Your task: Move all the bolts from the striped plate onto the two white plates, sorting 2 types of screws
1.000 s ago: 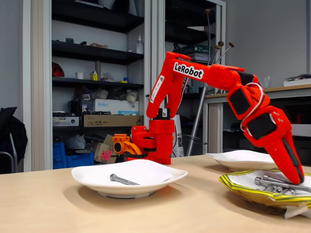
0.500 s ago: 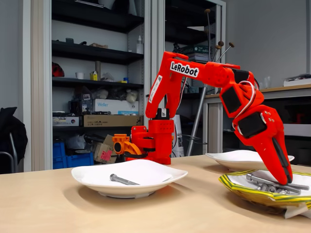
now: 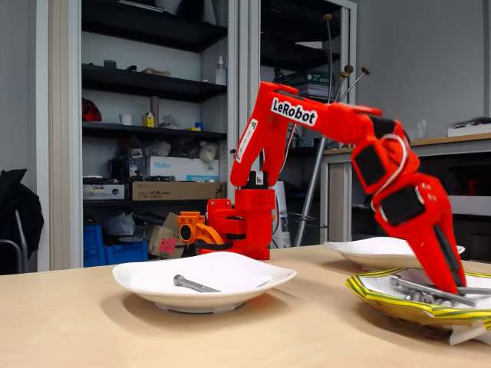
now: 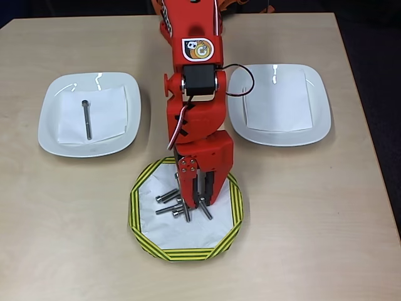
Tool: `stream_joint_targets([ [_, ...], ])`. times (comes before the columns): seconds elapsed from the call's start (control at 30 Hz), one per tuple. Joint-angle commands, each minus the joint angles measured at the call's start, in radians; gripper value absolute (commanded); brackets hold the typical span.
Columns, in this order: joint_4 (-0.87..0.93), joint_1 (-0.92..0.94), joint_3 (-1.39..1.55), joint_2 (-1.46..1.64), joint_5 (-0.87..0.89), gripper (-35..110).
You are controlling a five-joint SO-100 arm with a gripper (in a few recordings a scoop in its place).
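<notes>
Gripper [image 4: 196,199] tips are lowered into the striped plate [image 4: 140,229], among the bolts [image 4: 170,204] heaped there; the fingers are nearly shut. In the overhead view, several bolts are seen just left of and under the fingers. One long bolt [image 4: 86,119] is laid on the left white plate [image 4: 53,141], while the right white plate [image 4: 313,135] is seen beyond the arm [image 4: 193,94]. All three plates are set on a wooden table [image 4: 313,238].
</notes>
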Motion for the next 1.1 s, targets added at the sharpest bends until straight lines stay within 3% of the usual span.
stream_joint_targets([
  [0.0,-0.026,-0.037,0.025,0.025,0.041,7],
  [0.27,-0.037,-0.037,0.058,0.026,0.092,0],
  [0.5,0.041,-0.011,-0.005,0.032,0.015,0],
  [0.87,0.554,0.107,-0.437,0.029,-0.241,0],
  [1.07,0.680,0.199,-0.399,0.132,-0.333,0],
])
